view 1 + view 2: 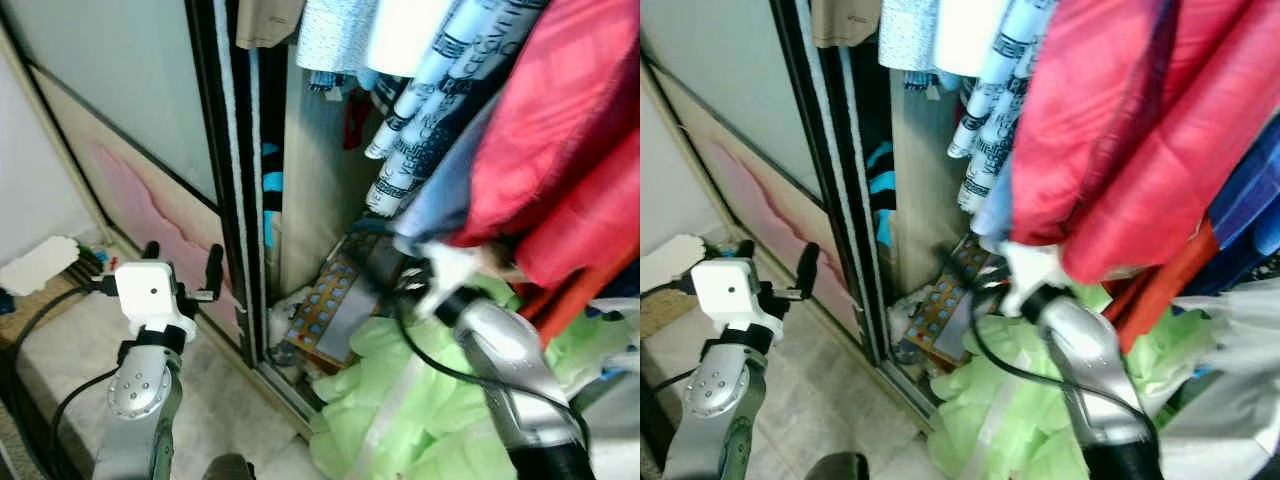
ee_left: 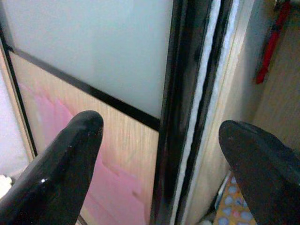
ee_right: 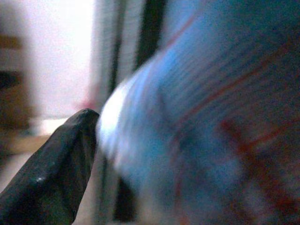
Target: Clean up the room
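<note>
Wardrobe door (image 1: 150,150): left gripper (image 1: 182,262) jaws spread wide, empty; right gripper among hanging clothes (image 1: 560,160), jaws unclear.

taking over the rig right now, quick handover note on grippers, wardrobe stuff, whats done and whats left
Left gripper: open, holding nothing, raised in front of the sliding wardrobe door, near its black edge.
Right gripper: reached in among the hanging clothes, under the red garment; a blue striped fabric lies against its finger; whether it grips cannot be told.
Things: light green cloth heaped at the wardrobe bottom, patterned box behind it.
Done: nothing visibly tidied.
Left: sort the green pile and the wardrobe floor clutter.
</note>
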